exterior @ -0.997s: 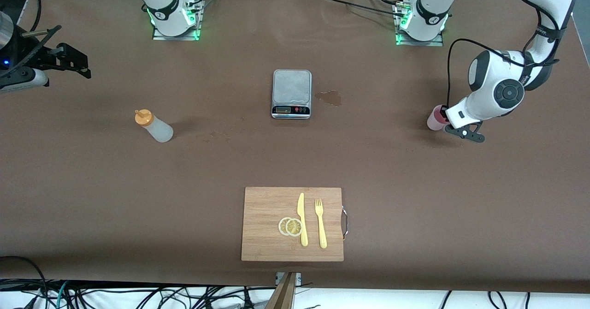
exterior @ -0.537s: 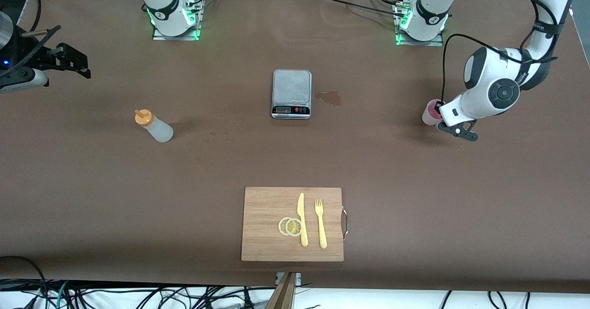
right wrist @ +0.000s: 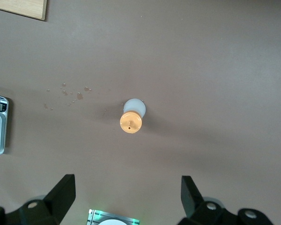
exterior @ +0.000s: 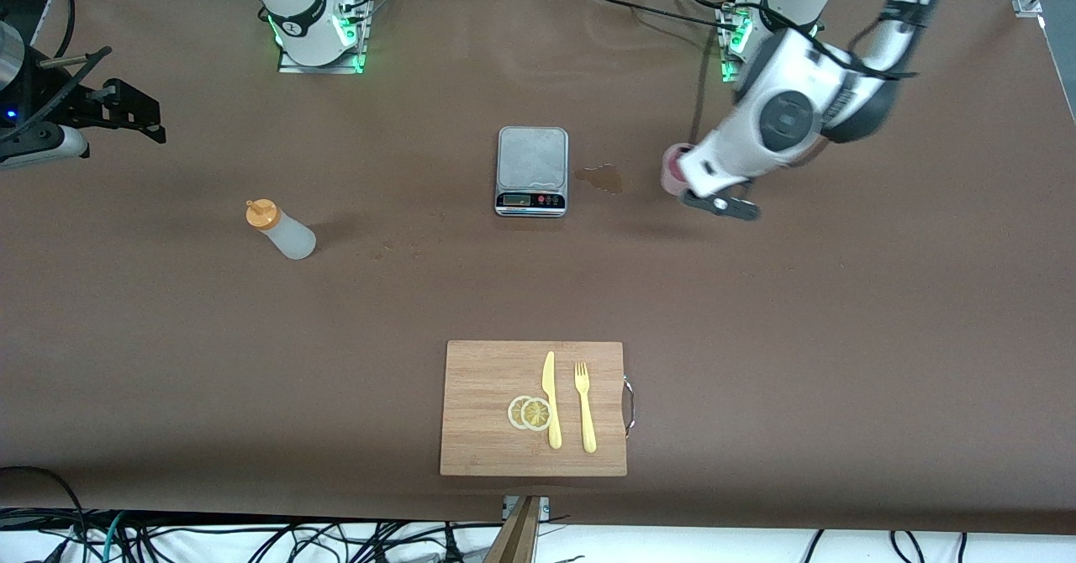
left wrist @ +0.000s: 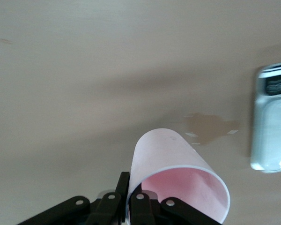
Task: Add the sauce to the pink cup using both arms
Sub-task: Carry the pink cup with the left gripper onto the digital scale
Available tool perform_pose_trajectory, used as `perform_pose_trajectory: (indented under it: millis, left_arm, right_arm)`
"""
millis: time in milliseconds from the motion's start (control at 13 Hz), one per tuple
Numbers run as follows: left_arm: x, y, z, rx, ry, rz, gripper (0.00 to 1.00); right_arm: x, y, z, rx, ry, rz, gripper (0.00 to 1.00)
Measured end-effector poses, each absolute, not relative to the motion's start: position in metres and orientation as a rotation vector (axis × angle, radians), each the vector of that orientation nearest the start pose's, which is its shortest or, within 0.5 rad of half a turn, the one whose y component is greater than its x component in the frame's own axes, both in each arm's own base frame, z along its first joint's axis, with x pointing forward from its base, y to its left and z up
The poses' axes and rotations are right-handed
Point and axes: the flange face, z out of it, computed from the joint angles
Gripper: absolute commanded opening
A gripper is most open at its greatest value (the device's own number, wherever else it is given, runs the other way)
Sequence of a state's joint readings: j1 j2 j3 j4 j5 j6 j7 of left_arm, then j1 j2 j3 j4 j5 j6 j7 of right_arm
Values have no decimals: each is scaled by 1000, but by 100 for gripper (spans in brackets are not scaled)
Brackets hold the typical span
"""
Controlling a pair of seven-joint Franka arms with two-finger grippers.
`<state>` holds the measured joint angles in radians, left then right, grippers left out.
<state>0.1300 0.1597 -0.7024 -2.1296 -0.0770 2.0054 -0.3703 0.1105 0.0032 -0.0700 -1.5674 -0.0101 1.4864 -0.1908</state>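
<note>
brown table (exterior: 168,336) before us, left gripper (exterior: 685,178) clamping pink cup (exterior: 673,167) beside scale (exterior: 532,170), right gripper (right wrist: 126,197) spread wide above sauce (exterior: 280,228)

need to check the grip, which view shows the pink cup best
The left wrist view: the pink cup is at the bottom centre, open mouth and wall pinched in the left claw. The front view shows only a sliver of it beside the arm. The right wrist view misses it.
</note>
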Motion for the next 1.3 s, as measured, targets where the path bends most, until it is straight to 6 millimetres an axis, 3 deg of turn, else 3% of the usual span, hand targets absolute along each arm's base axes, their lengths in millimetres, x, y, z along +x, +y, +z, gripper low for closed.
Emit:
perform_pose_trajectory:
  millis: [230, 383, 460, 767, 997, 1227, 1304]
  left_arm:
    - [411, -387, 338, -3202, 84, 407, 0]
    - [391, -432, 321, -3258, -18, 406, 0]
    - [387, -443, 310, -3271, -38, 403, 0]
    - [396, -459, 285, -3250, -58, 374, 0]
    - [392, -470, 264, -3230, -25, 400, 0]
    - [390, -473, 257, -3225, -20, 421, 0]
    - [389, -474, 256, -3223, -17, 424, 46]
  right_arm:
    - [546, 21, 617, -3122, -363, 133, 100]
    - [546, 22, 617, -3122, -363, 133, 100]
    - [546, 22, 617, -3121, -364, 133, 100]
    - [546, 22, 617, -3121, -364, 133, 100]
    - [546, 22, 617, -3121, -364, 133, 100]
    - [546, 22, 617, -3121, -364, 133, 100]
    - [546, 22, 617, -3121, -364, 133, 100]
